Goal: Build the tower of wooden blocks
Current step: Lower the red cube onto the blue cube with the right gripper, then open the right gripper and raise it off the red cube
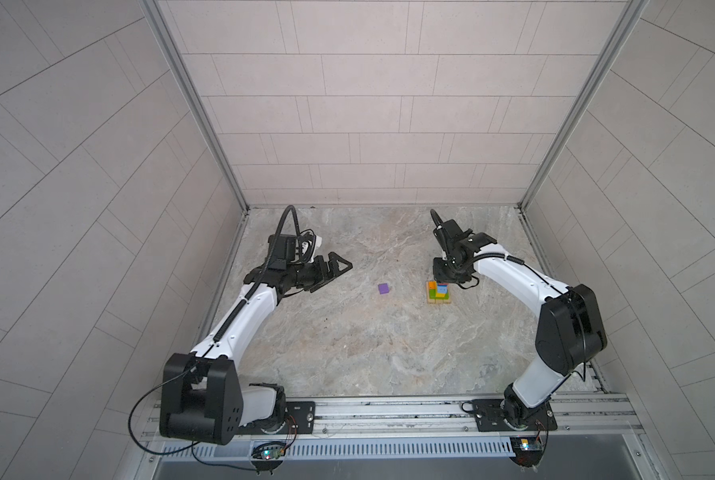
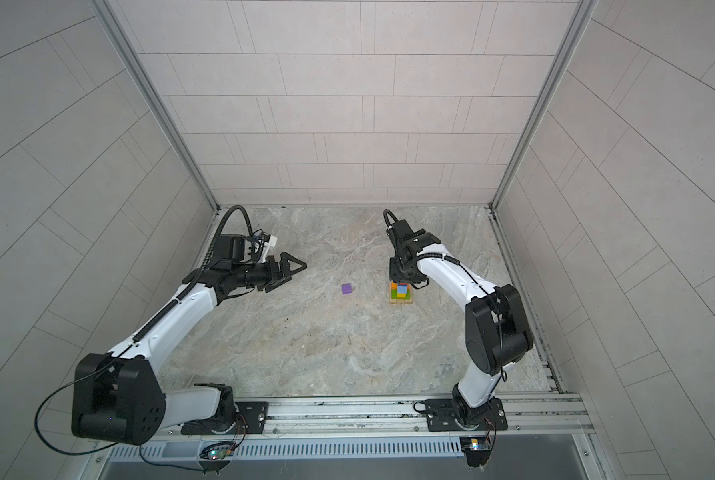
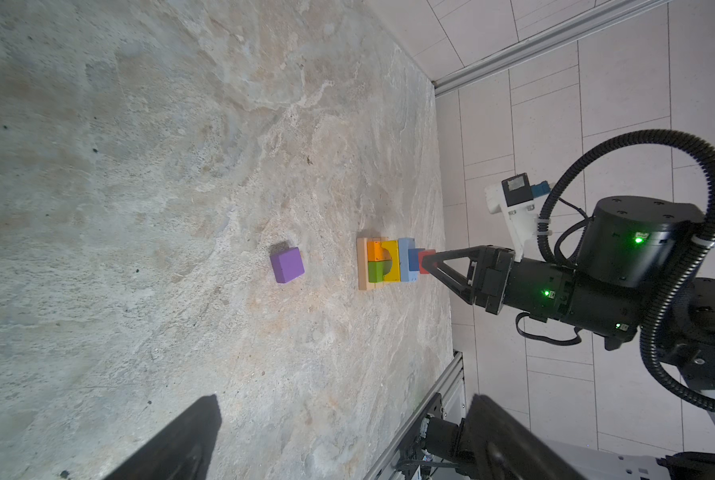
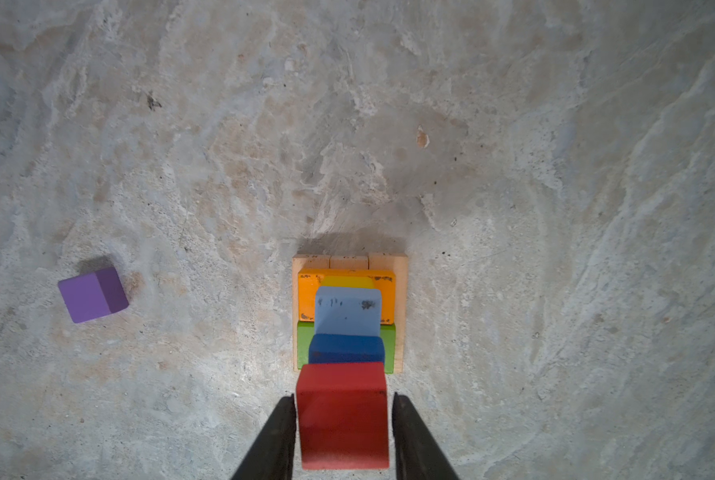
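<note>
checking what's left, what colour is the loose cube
Purple cube; best in the right wrist view.

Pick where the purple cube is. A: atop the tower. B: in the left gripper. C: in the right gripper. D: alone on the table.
D: the purple cube lies on the table, apart from the tower.

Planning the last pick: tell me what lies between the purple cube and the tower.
Nothing but bare marble-patterned tabletop lies between the purple cube and the tower; the right wrist view shows it.
</note>
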`<state>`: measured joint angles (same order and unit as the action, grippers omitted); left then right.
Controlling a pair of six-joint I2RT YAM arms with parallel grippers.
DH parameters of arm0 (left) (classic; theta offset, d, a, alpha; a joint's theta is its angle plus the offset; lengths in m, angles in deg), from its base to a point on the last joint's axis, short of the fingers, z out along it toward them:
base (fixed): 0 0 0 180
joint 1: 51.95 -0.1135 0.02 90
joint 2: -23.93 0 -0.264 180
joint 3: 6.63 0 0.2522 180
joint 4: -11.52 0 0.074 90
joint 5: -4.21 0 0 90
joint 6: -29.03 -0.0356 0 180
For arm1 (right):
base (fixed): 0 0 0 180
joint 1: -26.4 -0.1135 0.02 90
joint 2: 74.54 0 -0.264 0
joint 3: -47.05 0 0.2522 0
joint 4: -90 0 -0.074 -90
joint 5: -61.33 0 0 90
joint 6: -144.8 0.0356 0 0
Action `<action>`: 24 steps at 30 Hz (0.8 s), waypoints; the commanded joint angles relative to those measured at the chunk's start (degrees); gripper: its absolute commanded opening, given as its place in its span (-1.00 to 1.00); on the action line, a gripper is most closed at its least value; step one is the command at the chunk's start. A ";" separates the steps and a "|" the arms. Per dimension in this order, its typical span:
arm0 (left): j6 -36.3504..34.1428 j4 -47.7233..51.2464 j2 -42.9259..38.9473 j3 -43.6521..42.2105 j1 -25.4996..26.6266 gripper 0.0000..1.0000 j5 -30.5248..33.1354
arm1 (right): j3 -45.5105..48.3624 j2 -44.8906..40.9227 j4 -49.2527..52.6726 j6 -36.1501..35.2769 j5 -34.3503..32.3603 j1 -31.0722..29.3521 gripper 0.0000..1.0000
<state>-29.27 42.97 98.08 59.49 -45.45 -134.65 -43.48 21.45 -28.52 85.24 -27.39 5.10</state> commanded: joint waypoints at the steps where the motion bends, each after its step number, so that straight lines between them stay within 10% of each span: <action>1: -0.13 -0.82 -0.68 -0.40 -0.22 0.99 -0.53 | -0.04 -0.72 0.67 0.24 -0.22 0.25 -0.12; 9: -0.06 -0.82 -0.67 -0.33 -0.29 1.00 -0.53 | -0.66 -1.17 0.84 0.08 -0.05 0.23 0.03; 24: -0.06 -0.82 -0.59 -0.29 -0.18 1.00 -0.53 | -0.78 -0.71 0.44 0.52 -0.70 0.26 -0.30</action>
<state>-29.27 42.97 98.08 59.49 -45.45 -134.62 -43.51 21.45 -28.50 85.28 -27.20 5.10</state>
